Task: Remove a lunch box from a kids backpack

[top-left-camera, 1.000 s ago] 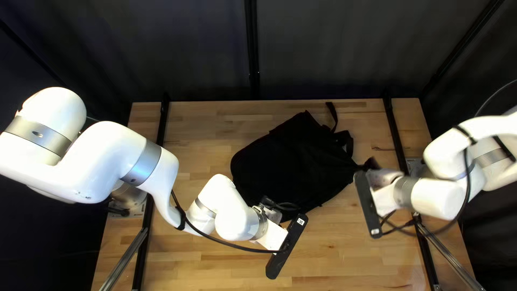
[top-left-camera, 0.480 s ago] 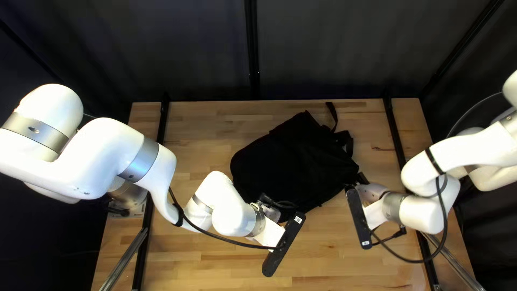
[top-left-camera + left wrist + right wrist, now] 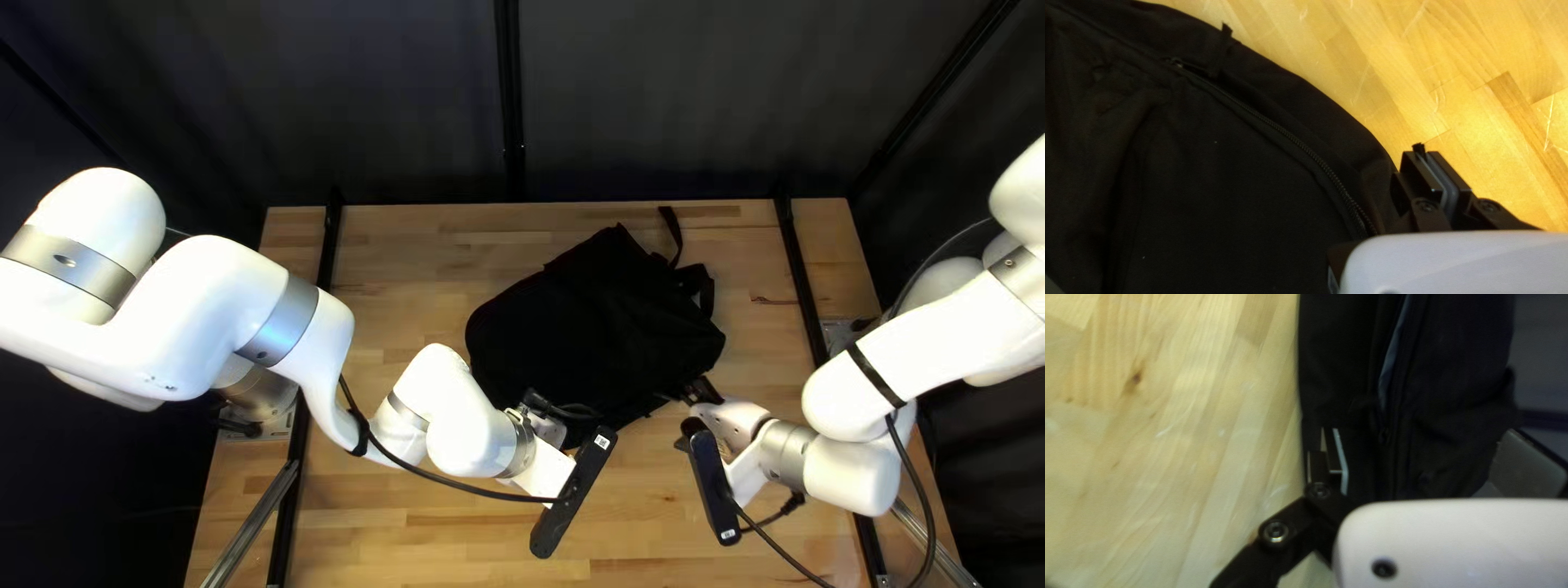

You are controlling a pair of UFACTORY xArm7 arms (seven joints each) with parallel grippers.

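Backpack (image 3: 593, 327): black, lying on the table (image 3: 435, 544) between your two arms – strap (image 3: 672, 233) at its far end.
Lunch box: can't tell it in any view, so can't place it for you.
Left gripper (image 3: 548, 429): at the bag's near edge. In its wrist view, your fingers are pressed together on a small black tab (image 3: 1418, 147), its end poking out at the tips.
Zipper (image 3: 1295, 142): curves along the bag toward those fingers; a pull (image 3: 1220, 51) sits farther along it.
Right gripper (image 3: 690, 414): near the bag's near right corner in the top left view. In its wrist view you've got the fingers wide apart – bag lying across the gap, neither side clamping it.
Bag seam: a blue-grey strip (image 3: 1392, 359) shows in it, ahead of the right gripper.
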